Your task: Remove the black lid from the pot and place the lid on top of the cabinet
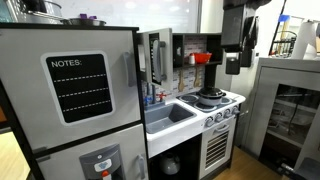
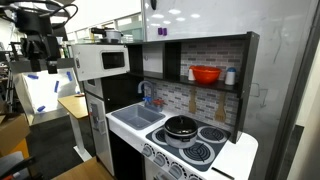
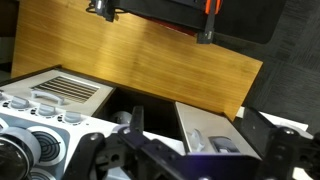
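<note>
A toy kitchen [image 1: 120, 100] fills both exterior views, with a grey fridge [image 1: 70, 100] at one end carrying a black board headed "NOTES:" [image 1: 78, 88]. Above the worktop a dark open cabinet [image 2: 205, 62] is seen, and a red bowl [image 2: 206, 74] is kept on its shelf. Next to the fridge a grey sink [image 2: 140, 117] is set into the counter, and a stove [image 2: 195, 145] with ringed burners is placed just beside it.

The robot arm [image 2: 45, 20] is held high and well apart from the stove. A grey pot [image 2: 181, 131] is stood on a burner, and the black lid [image 2: 181, 123] is seated on top of it (the same pair is seen small in an exterior view [image 1: 210, 96]).

The gripper [image 1: 232, 62] is hung in the air, above the level of the stove and off to its side, touching nothing. In the wrist view its dark fingers [image 3: 88, 150] are seen spread wide, and nothing is held between them. A wooden panel [image 3: 140, 55] is shown beyond them in that view.
</note>
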### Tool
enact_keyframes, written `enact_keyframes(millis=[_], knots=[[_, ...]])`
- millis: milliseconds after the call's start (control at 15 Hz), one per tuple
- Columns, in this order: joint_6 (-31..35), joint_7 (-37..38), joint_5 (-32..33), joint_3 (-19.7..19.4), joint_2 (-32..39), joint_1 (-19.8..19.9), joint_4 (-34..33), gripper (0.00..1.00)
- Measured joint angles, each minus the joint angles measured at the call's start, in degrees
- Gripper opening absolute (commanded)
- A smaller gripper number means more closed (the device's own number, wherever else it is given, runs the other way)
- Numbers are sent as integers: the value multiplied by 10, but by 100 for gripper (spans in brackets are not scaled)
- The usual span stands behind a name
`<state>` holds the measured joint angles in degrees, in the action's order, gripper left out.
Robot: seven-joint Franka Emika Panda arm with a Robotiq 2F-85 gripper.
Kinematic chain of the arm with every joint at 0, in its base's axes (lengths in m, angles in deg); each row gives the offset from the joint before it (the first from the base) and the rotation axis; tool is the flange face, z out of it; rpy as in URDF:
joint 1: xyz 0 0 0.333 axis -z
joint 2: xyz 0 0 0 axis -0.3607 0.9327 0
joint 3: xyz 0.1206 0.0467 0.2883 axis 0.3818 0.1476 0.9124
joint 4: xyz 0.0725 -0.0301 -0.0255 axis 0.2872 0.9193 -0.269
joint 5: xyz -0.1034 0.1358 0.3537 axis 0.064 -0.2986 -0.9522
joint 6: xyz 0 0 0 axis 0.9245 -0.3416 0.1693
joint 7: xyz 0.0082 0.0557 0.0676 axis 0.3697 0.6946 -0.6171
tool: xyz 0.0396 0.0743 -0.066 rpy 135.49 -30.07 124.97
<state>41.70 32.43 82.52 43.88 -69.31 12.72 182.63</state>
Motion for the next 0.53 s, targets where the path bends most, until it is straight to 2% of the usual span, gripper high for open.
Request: enact_keyframes(millis=[533], knots=[[23, -6, 8, -6, 11, 3, -19, 100]])
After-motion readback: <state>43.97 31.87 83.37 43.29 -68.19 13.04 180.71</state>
